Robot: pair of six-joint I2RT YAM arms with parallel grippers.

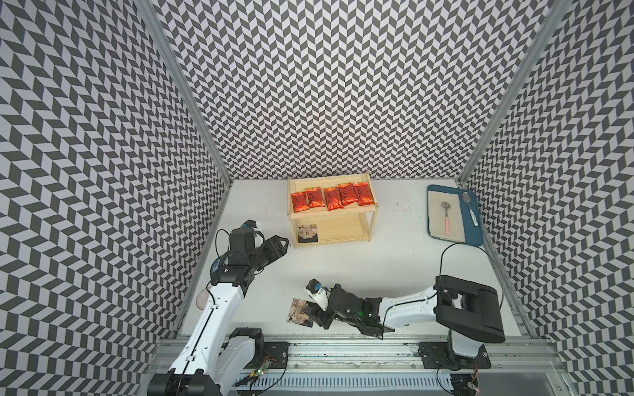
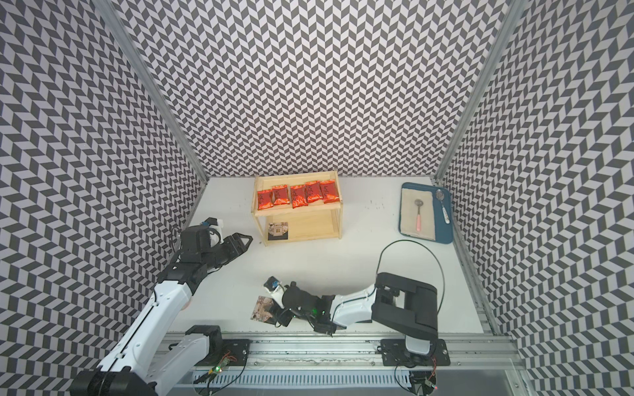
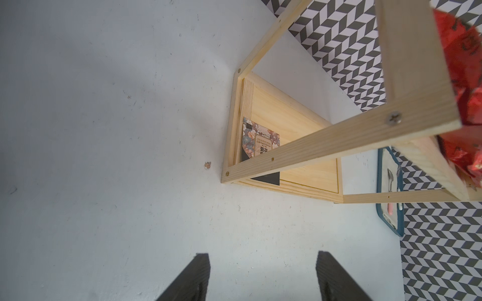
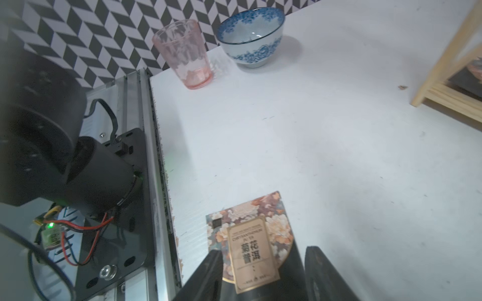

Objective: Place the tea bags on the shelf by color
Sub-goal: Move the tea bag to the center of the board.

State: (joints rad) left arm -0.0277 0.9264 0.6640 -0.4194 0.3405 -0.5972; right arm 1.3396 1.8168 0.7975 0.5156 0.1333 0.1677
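Observation:
Several red tea bags (image 1: 332,198) (image 2: 297,196) lie in a row on the top board of the wooden shelf (image 1: 332,213) (image 2: 296,212). One black tea bag (image 1: 307,233) (image 2: 278,230) (image 3: 260,138) lies at the left end of the lower tier. Another black tea bag (image 1: 297,310) (image 2: 261,308) (image 4: 250,229) lies flat near the table's front edge. My right gripper (image 1: 314,313) (image 4: 263,251) is low over it, open, its fingers either side of the packet's near end. My left gripper (image 1: 283,243) (image 3: 263,276) hangs open and empty just left of the shelf.
A blue tray (image 1: 475,236) (image 2: 444,233) with two spoons sits at the back right. In the right wrist view a pink glass (image 4: 182,54) and a blue-patterned bowl (image 4: 251,36) stand by the left wall. The metal rail (image 1: 343,349) runs along the front edge.

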